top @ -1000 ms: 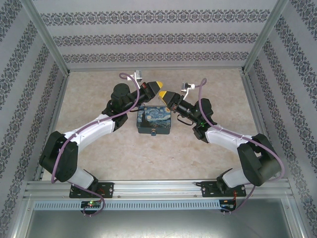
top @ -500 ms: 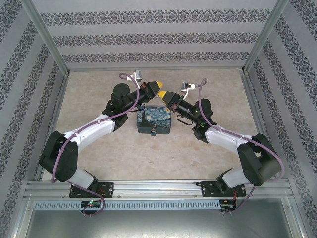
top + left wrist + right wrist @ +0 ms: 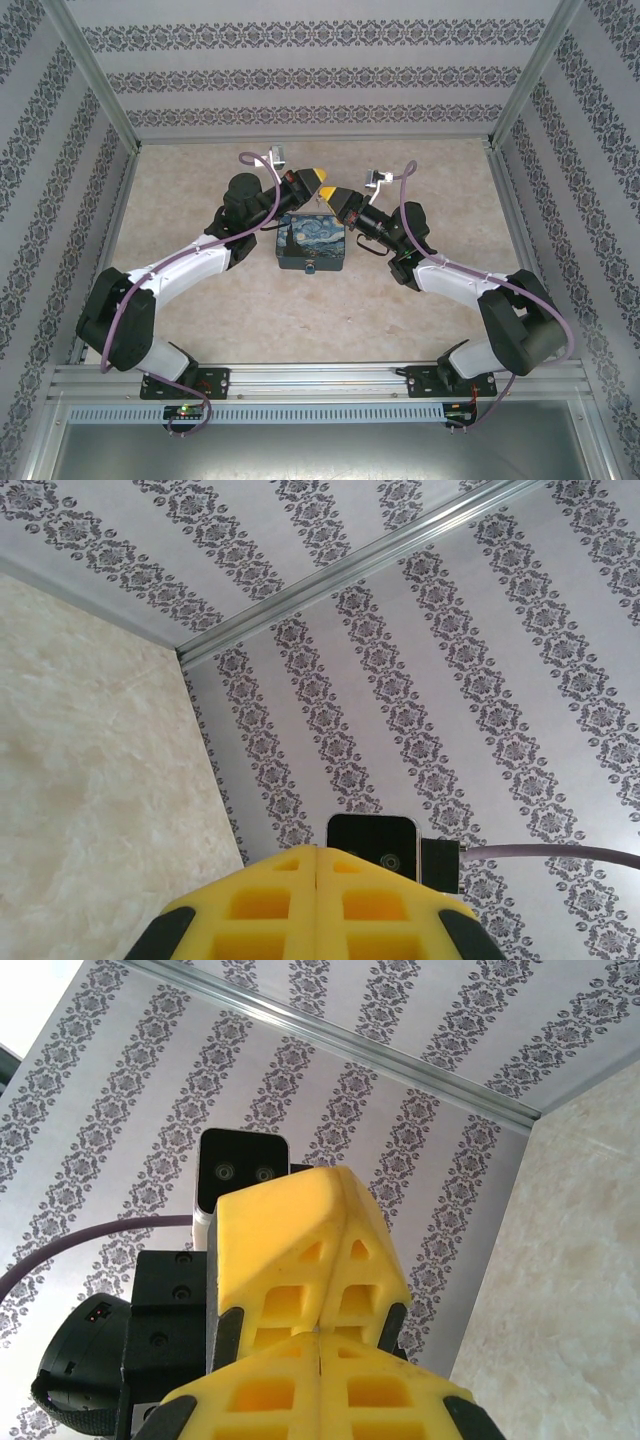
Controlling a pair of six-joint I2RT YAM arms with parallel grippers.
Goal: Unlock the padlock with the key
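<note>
Hovering tip to tip over the far edge of the night-sky-print box (image 3: 312,240): left gripper (image 3: 320,178) and right gripper (image 3: 328,191). Both pincers are closed, with the yellow fingers (image 3: 280,910) pressed flat together in each wrist view. Padlock (image 3: 311,268) is a small grey piece right between the two gripper tips. Print too small to read.

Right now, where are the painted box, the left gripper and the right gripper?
painted box (image 3: 312,240): top view, centre of its lid.
left gripper (image 3: 321,178): top view, yellow fingertips.
right gripper (image 3: 330,192): top view, yellow fingertips.
</note>
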